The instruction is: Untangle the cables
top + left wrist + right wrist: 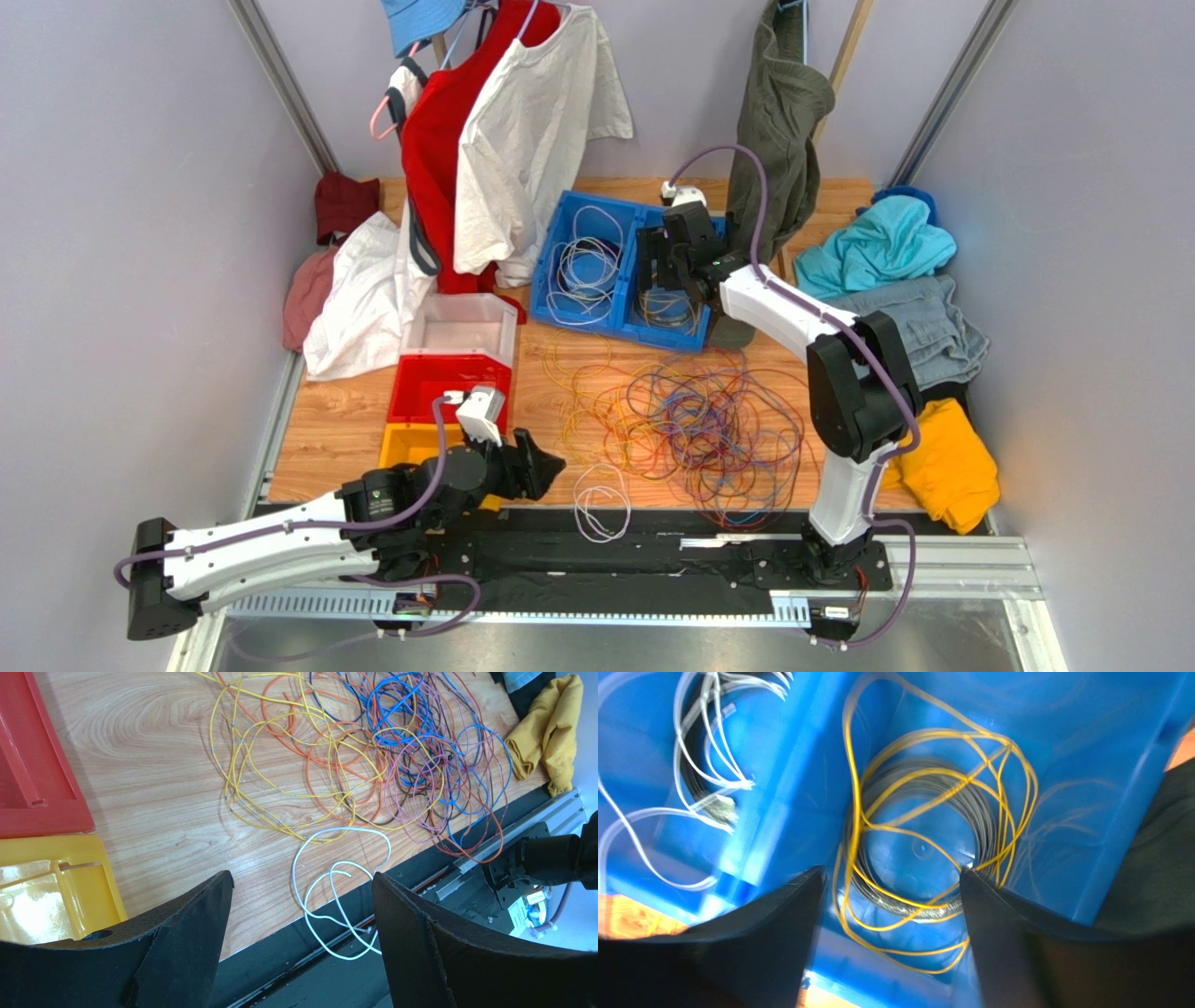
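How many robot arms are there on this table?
2. The left arm lies low at the near left by the yellow tray; the right arm reaches to the blue bin at the back.

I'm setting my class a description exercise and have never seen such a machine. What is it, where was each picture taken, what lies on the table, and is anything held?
Two robot arms stand at a table. One picture looks down from above; the others come from wrist cameras. On the table: a tangle of coloured cables, a white cable, bins, clothes. The left tool and right tool are open, holding nothing; the right hangs over a yellow cable in the blue bin.
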You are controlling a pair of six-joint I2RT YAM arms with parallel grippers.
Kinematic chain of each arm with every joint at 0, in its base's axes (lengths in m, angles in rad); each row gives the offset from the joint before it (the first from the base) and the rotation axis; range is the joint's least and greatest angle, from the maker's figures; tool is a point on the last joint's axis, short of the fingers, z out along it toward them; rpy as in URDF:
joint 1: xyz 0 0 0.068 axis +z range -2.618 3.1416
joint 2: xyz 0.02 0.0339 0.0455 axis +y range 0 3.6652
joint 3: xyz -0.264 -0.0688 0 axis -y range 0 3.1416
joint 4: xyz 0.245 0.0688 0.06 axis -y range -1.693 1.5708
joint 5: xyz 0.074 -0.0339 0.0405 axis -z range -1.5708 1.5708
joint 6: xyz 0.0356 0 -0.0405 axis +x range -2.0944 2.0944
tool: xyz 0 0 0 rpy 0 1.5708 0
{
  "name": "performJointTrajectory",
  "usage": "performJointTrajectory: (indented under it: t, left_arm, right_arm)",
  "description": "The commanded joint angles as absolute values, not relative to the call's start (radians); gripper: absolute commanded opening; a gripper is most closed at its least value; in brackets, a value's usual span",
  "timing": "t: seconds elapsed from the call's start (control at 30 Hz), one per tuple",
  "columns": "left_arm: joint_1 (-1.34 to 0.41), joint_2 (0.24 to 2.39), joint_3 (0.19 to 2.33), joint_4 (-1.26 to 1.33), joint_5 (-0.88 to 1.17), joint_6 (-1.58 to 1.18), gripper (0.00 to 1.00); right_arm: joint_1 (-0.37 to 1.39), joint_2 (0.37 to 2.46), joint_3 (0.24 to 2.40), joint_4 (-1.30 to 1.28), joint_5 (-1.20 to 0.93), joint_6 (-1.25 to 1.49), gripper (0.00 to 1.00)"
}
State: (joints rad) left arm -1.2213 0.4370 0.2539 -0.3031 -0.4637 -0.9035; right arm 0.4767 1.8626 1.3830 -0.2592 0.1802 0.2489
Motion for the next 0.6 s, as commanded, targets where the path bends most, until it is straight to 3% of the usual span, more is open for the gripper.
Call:
performJointTrajectory:
  t: [0.0, 0.03, 0.33, 0.5, 0.57]
  left_arm:
    - [-1.22, 0.431, 0.281, -0.302, -0.459, -0.908, 0.81]
    - [-1.22, 0.426, 0.281, -0.304, -0.463, -0.907, 0.81]
    - [-1.22, 0.406, 0.366, -0.357, -0.537, -0.835, 0.84]
    - [-1.22, 0.448, 0.391, -0.35, -0.564, -0.801, 0.99]
    - [-1.22, 0.489, 0.39, -0.344, -0.561, -0.811, 0.99]
  right_arm:
    - [0.476, 1.76, 1.418, -0.256, 0.264, 0.23, 0.88]
    - [0.477, 1.735, 1.405, -0.238, 0.27, 0.239, 1.0]
    - [0.569, 1.413, 1.194, -0.154, 0.203, 0.362, 1.0]
    - [0.73, 1.27, 0.93, -0.118, 0.166, 0.428, 0.98]
    - [0.839, 1.252, 0.856, -0.106, 0.21, 0.426, 0.94]
